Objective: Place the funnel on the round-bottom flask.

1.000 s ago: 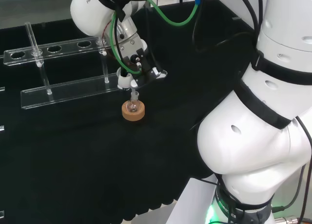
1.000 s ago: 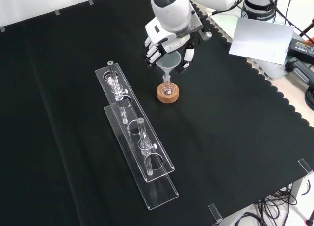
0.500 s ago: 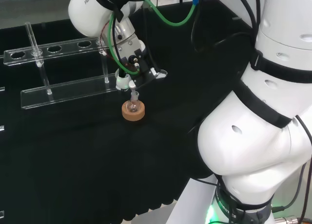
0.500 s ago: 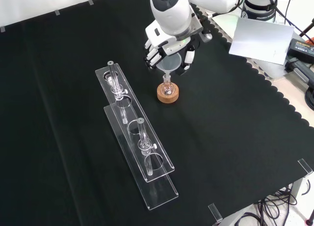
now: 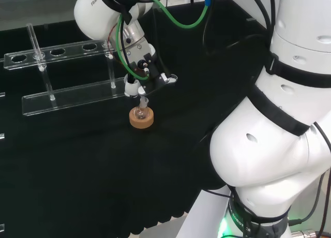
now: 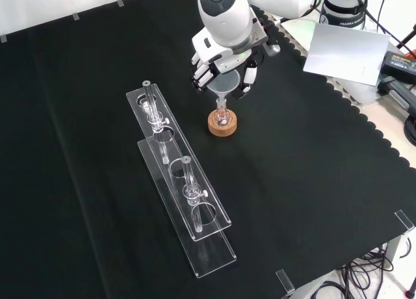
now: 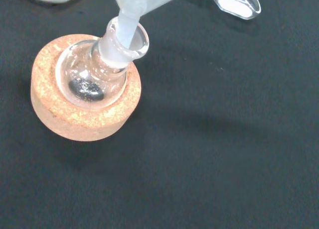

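Note:
A small clear round-bottom flask (image 7: 94,74) (image 6: 222,116) (image 5: 138,112) sits upright in a cork ring stand (image 7: 75,117) (image 6: 222,125) (image 5: 141,120) on the black cloth. A translucent white funnel (image 6: 224,86) (image 7: 130,17) is held directly above it, and the wrist view shows its stem tip inside the flask's mouth. The hand (image 6: 213,65) (image 5: 140,72) is shut on the funnel's cone, fingers on one side and thumb on the other.
A long clear two-level acrylic rack (image 6: 185,195) (image 5: 72,95) with holes in its upper plate and a few glass tubes lie left of the flask in the front view. The arm's big white links (image 5: 279,145) stand at the right of the head view. Papers and cables (image 6: 341,52) lie beyond the cloth.
The hand with the funnel has shifted slightly above the flask, staying over its neck. Flask and stand have not moved.

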